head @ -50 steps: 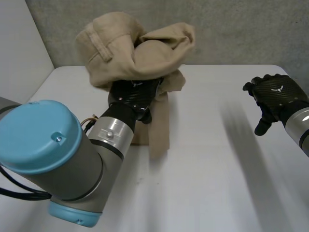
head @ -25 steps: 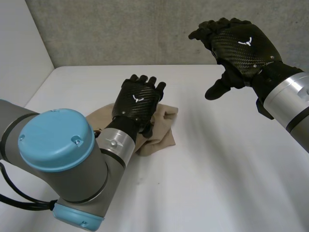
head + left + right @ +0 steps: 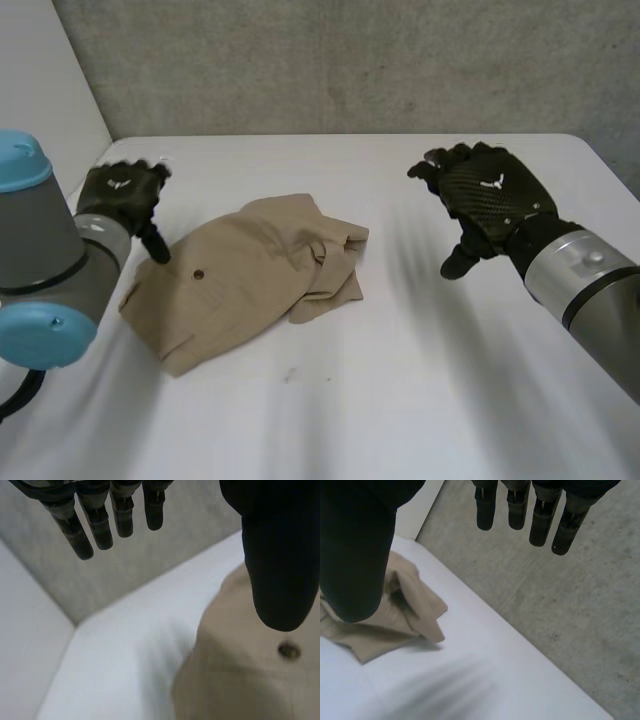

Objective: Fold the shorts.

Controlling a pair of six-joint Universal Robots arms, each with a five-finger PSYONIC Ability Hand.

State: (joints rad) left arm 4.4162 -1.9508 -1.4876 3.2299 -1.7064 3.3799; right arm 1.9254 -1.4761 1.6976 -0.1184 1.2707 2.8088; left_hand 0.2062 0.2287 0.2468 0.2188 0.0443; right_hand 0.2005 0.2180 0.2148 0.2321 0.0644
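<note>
Got tan shorts (image 3: 250, 275) lying rumpled, half folded, on the white bench (image 3: 400, 380). Seeing the left hand (image 3: 120, 195) at their edge, fingers loose, thumb over the cloth near a button (image 3: 289, 651), holding nothing. Same for the right hand (image 3: 490, 200): well apart from the shorts, spread wide, empty.

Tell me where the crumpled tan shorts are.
Head view: the crumpled tan cloth shorts lie left of centre on the white table, beside the black left hand.
</note>
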